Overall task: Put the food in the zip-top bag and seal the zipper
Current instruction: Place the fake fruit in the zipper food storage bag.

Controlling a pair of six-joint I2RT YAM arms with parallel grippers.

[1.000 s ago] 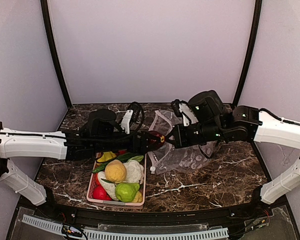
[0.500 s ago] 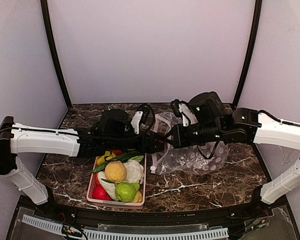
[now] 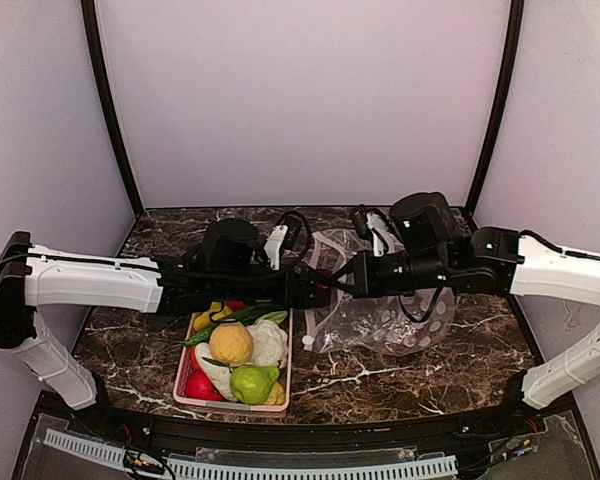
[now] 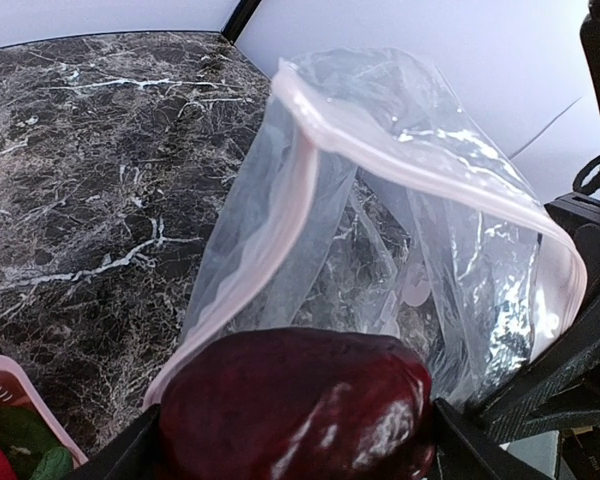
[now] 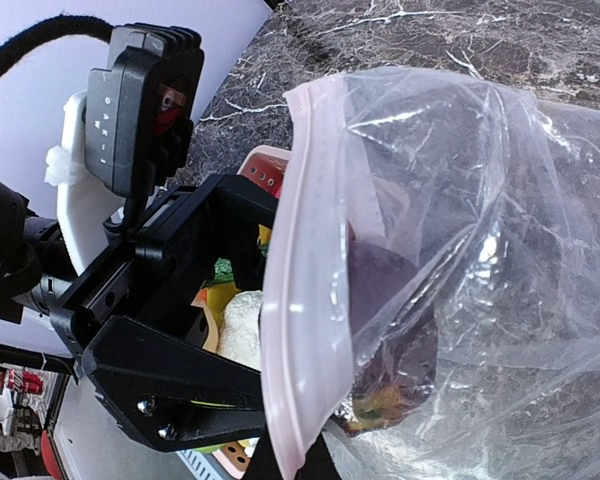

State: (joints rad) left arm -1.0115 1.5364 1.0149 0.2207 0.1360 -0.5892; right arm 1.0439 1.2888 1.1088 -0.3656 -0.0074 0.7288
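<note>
My left gripper (image 3: 318, 287) is shut on a glossy dark red fruit (image 4: 295, 405) and holds it at the open mouth of the clear dotted zip-top bag (image 3: 385, 315). In the left wrist view the bag (image 4: 420, 200) gapes just beyond the fruit, with its pale pink zipper (image 4: 300, 180) curving round the opening. My right gripper (image 3: 354, 276) is shut on the zipper strip (image 5: 300, 300) and holds the mouth up. In the right wrist view the fruit (image 5: 390, 310) shows dark through the bag's wall (image 5: 500, 250). The rest of the food lies in the pink basket (image 3: 230, 405).
The basket holds a yellow-orange ball (image 3: 231, 342), white cauliflower (image 3: 270, 342), a green fruit (image 3: 253, 382), a red fruit (image 3: 200, 385) and a green cucumber (image 3: 230, 320). It sits on the dark marble table (image 3: 140, 340), left of the bag. White walls stand close behind.
My left arm has reached right, carrying the dark red fruit up to the bag's mouth. My right gripper has drawn a little right with the bag's edge.
</note>
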